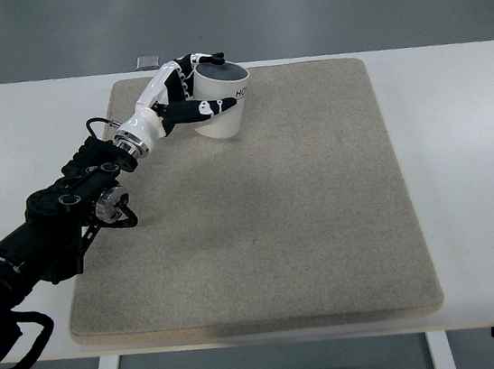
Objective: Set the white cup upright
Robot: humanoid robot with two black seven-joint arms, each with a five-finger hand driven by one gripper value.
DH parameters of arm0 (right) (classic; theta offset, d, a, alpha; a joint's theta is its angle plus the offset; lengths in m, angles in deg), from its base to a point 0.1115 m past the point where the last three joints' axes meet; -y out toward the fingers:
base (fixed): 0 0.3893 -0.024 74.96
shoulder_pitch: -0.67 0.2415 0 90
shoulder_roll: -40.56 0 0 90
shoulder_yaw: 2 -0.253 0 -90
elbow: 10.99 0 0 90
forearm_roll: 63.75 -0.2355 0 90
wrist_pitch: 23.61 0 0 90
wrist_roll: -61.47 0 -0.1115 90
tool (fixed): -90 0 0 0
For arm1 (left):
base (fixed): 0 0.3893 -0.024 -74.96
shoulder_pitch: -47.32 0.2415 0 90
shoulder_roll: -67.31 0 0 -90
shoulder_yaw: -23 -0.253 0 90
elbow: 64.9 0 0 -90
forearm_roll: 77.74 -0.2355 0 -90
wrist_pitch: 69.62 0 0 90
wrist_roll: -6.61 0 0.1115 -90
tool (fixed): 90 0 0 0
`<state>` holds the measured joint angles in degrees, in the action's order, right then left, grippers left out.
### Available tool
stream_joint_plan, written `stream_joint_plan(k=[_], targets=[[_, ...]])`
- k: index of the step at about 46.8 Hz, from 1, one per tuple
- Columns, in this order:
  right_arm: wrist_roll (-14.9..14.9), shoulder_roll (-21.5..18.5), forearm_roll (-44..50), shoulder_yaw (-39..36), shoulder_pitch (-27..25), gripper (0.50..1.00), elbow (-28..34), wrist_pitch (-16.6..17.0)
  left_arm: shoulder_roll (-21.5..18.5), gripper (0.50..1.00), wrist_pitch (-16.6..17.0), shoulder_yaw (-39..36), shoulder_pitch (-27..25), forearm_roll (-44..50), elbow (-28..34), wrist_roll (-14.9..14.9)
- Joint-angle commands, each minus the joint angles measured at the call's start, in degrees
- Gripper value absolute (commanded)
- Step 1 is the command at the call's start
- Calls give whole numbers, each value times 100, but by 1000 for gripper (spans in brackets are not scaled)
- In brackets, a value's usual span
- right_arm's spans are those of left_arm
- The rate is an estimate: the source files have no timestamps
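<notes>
White cup [220,99]: tapered, dark interior, black lettering on its side. Mouth up, tilted slightly toward the right. Located upper centre-left of the frame, base near the far edge of the mat [322,202].

White cup [222,101], beige mat [259,210], white table [472,164].

One white cup [223,99] with dark lettering on its side. One beige mat [259,210], rectangular with rounded corners. One white table [468,137]. One black robot arm [60,214], ending in one white-and-black hand [176,98] of five fingers. One small grey object [150,61] at the table's far edge, too small to identify.
</notes>
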<state>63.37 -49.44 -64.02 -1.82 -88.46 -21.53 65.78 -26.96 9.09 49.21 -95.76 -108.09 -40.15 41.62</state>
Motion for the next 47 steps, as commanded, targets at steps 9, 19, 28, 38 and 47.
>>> stream_joint_plan(k=[9,19,28,38,47], targets=[[3,0,0,0,0,952,0,0,-3,538,13,-169,26,-85,-6,-1],[-5,0,0,0,0,952,0,0,-3,649,241,-310,53,-102,21,-1],[-5,0,0,0,0,952,0,0,67,793,250,-301,70,-102,12,-1],[3,0,0,0,0,952,0,0,111,956,250,-301,123,-94,21,-1],[3,0,0,0,0,952,0,0,120,962,250,-257,140,-76,38,-1]])
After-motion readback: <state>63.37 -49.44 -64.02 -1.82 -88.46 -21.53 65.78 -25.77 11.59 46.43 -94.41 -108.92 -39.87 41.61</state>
